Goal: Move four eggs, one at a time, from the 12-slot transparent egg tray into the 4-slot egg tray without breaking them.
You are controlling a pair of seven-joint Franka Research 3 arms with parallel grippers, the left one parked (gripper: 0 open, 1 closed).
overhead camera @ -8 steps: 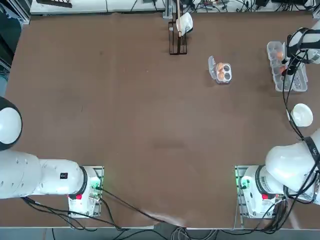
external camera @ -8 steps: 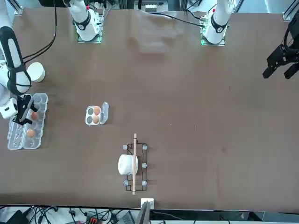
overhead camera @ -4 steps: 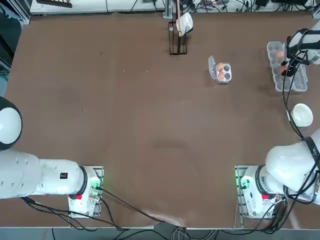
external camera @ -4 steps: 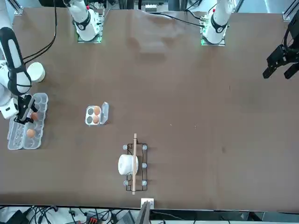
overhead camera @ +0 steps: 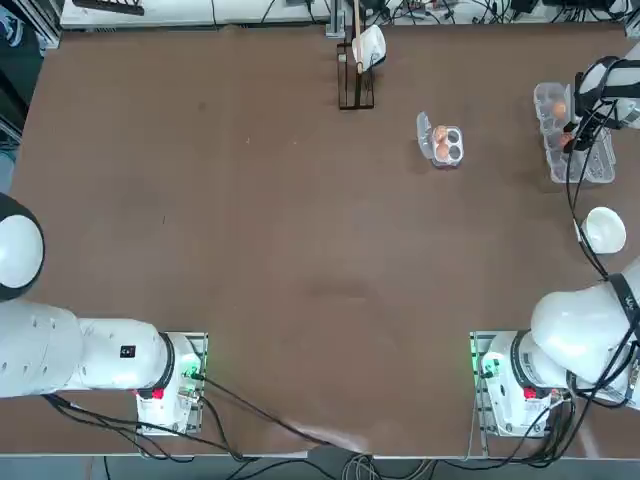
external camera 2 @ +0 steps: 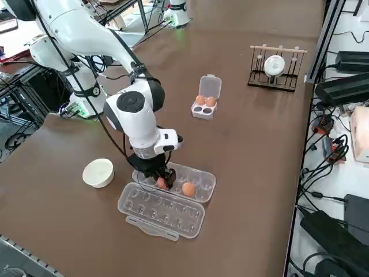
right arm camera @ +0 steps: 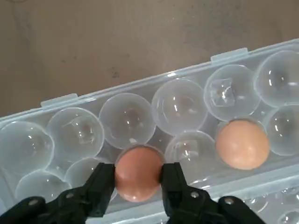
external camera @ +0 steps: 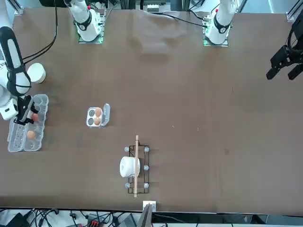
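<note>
My right gripper (right arm camera: 138, 181) is shut on a brown egg (right arm camera: 138, 165) that sits in a cup of the 12-slot transparent egg tray (right arm camera: 177, 105). One black finger presses each side of the egg. A second egg (right arm camera: 242, 144) lies two cups along in the same row. From the side, the gripper (external camera 2: 164, 180) reaches down into the long tray (external camera 2: 203, 180), whose lid (external camera 2: 161, 212) lies open. The 4-slot egg tray (overhead camera: 455, 152) stands mid-table with two eggs (external camera 2: 200, 100) (external camera 2: 211, 101) in one row, the other two cups bare.
A white bowl (overhead camera: 604, 229) sits near the long tray on the robot's side. A wooden rack holding a white roll (overhead camera: 357, 60) stands at the far table edge. The long tray lies close to the table's right edge.
The right gripper's fingers have closed in onto the egg in the long tray. The trays and the other eggs have not moved.
</note>
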